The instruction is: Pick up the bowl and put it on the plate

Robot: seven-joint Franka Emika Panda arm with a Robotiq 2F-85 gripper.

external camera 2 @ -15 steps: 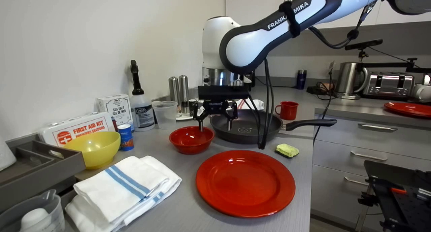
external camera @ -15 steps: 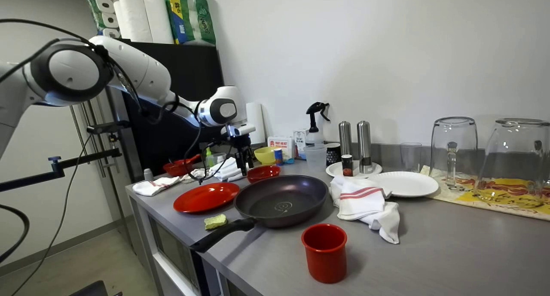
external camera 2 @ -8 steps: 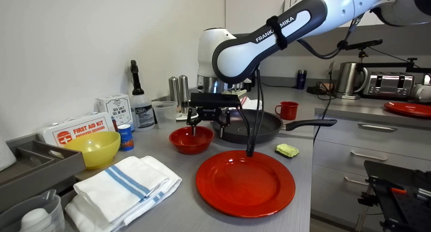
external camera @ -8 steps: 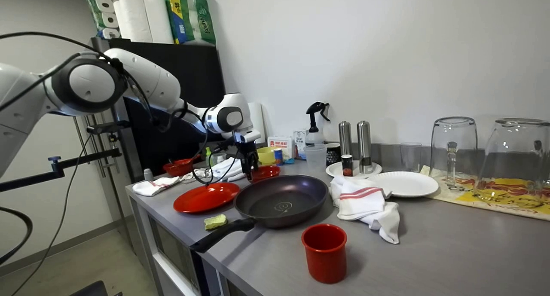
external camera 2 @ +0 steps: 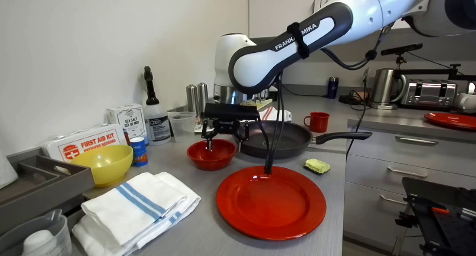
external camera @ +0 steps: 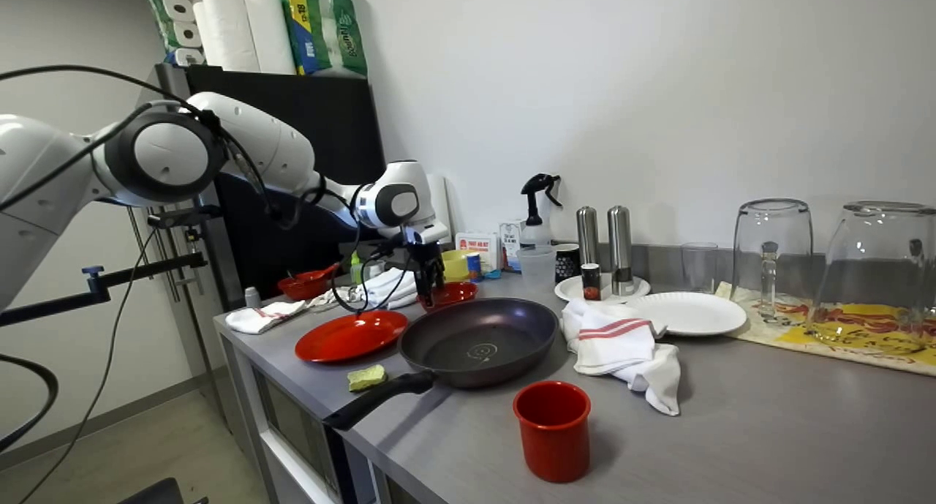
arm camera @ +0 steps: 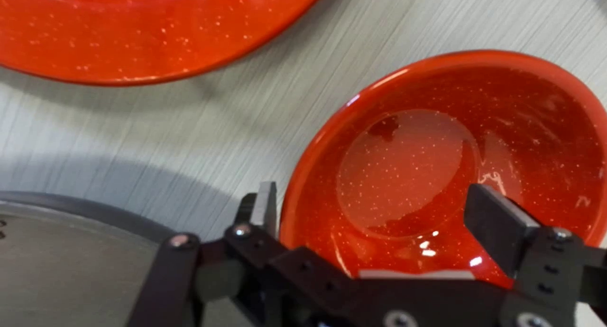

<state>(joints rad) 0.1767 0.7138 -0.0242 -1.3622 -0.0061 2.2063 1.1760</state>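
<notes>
In an exterior view, soft, even light is spread over the counter [external camera: 731,431] around the frying pan [external camera: 479,343], and the wall [external camera: 658,109] behind it is rendered pale. A soft shadow is cast beside the pan's handle [external camera: 384,399]. Far right of the pan, a glass jar [external camera: 874,270] is stretched outward at the frame's edge. In an exterior view, white glints are caught on the red plate [external camera 2: 271,206] in front of the pan. In the wrist view, a broad gray shadow is thrown along the pan, bright reflections are held in the red bowl [arm camera: 408,170] beside it, and the gripper [arm camera: 372,201] is shown partly out of focus.
</notes>
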